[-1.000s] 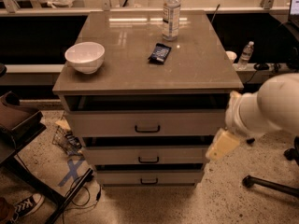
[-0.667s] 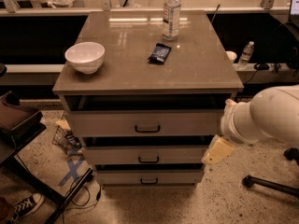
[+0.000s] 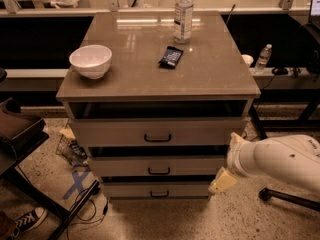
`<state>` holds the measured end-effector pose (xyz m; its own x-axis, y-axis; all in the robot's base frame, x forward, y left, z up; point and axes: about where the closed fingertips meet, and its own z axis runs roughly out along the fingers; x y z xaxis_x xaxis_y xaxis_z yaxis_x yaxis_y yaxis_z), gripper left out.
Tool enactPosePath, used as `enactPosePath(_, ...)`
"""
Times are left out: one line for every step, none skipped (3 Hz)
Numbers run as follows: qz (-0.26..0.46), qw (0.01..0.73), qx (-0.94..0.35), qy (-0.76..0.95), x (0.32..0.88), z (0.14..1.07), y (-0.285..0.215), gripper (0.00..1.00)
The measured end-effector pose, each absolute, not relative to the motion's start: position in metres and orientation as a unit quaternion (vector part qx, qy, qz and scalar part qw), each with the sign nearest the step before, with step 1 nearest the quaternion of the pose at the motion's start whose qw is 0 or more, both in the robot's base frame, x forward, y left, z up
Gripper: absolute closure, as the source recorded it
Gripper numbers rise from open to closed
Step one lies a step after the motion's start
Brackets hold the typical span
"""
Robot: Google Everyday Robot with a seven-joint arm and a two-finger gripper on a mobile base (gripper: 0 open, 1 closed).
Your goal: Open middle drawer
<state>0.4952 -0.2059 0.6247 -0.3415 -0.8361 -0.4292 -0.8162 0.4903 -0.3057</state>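
The middle drawer (image 3: 125,166) is the pale-grey front of medium height in the cabinet, with a small dark bar handle (image 3: 159,171) at its centre. Its front sits about in line with the taller drawer (image 3: 110,133) above and the slim drawer (image 3: 125,189) below. My gripper (image 3: 223,180) is low at the cabinet's right front corner, level with the gap between the middle and lowest drawers and to the right of the handle. Its white arm (image 3: 280,159) reaches in from the right.
On the cabinet top (image 3: 130,69) stand a white bowl (image 3: 90,60), a dark packet (image 3: 171,56) and a water bottle (image 3: 183,15). A dark chair (image 3: 20,134) and cables (image 3: 80,204) are at the left. A chair base (image 3: 290,196) lies on the floor at right.
The arm has swung down and to the left, bringing the gripper lower and closer to the cabinet's right front corner. The drawers have not moved.
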Motion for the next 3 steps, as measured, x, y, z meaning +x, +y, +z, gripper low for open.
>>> enactPosePath(-0.007, 0.296, -0.520, 0.801, 0.517, 0.571, -0.199, 0.00)
enactPosePath(-0.007, 0.296, -0.520, 0.801, 0.517, 0.571, -0.199, 0.00)
enactPosePath(-0.014, 0.291, -0.531, 0.796, 0.515, 0.557, -0.192, 0.00)
